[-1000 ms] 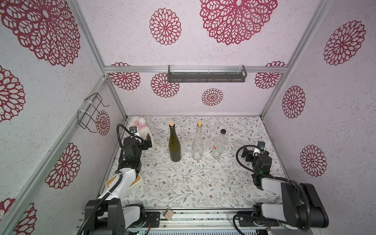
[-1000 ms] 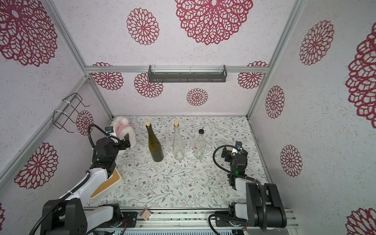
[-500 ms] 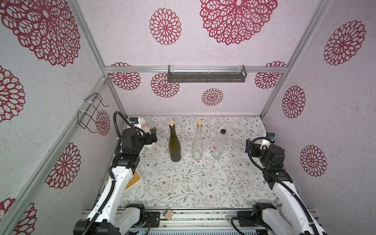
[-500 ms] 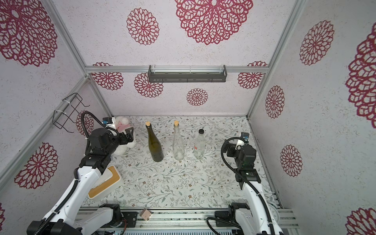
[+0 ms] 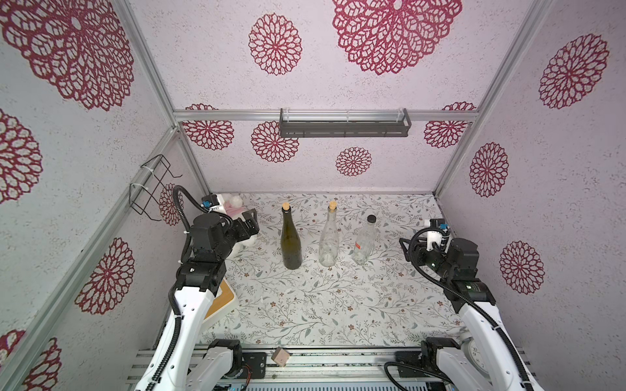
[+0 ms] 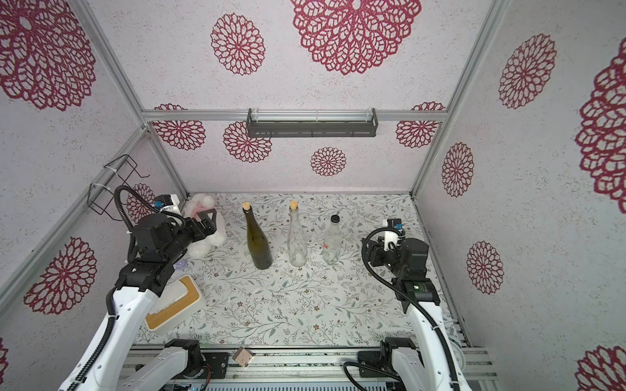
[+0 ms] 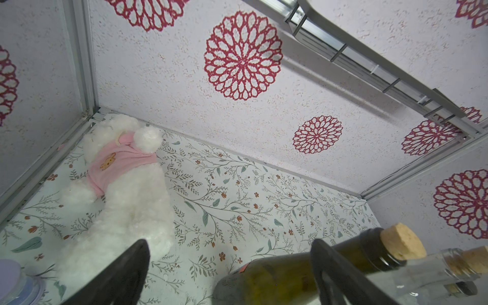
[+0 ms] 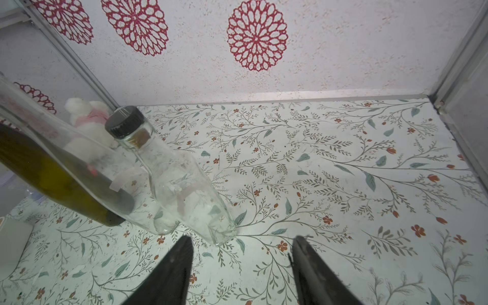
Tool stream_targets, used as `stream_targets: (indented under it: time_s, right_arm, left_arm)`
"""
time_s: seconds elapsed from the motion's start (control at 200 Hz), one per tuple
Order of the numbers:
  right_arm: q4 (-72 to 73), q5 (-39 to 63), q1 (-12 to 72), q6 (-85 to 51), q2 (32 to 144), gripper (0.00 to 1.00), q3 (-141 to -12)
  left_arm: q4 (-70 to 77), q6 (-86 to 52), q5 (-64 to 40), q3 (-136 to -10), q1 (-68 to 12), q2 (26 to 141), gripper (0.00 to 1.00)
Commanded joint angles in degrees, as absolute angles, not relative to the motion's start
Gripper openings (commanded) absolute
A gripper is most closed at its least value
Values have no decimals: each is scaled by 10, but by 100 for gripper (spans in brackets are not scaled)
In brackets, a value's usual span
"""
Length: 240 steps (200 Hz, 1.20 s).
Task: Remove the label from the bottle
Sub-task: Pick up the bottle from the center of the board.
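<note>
Hovering empty, left end effector [image 7: 229,245] gapes wide, right end effector [image 8: 242,239] narrower

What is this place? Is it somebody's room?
Probably a robot practice booth, not a real room: two robot arms stand at the front of a table, flowered walls in metal frames box it in, and three bottles stand in a row.

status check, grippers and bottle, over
Left gripper open, empty, beside plush toy. Right gripper open, empty, short of capped bottle. Label on, untouched. Nothing between them.
</note>
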<state>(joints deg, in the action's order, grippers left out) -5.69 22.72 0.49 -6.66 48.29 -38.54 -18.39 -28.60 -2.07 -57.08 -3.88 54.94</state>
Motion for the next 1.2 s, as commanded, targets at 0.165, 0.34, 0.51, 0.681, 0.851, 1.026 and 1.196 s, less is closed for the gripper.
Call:
stream_targets:
  time_s: [0.165, 0.34, 0.51, 0.681, 0.851, 1.026, 1.196]
  right_arm:
    - [9, 264, 60, -75, 527, 62, -433]
    - [26, 241, 99, -60, 560, 67, -461]
    - [35, 233, 127, -42, 599, 66, -489]
    - [52, 235, 142, -35, 633, 64, -497]
    - [83, 236, 149, -34, 659, 64, -493]
    - [99, 236, 151, -29, 682, 64, -496]
    - [109, 225, 155, -26, 700, 62, -501]
  left_arm:
    - [-214, -290, -17, -600, -42, 541, 97]
    - [-199, -295, -24, -589, -42, 534, 97]
    - [-198, -299, -23, -581, -42, 532, 97]
    - [-200, -295, -20, -578, -42, 528, 97]
    - [-201, -291, -17, -577, -42, 526, 97]
    - [-199, -285, -22, -578, -42, 528, 97]
    - [-195, -282, -24, -580, -42, 533, 97]
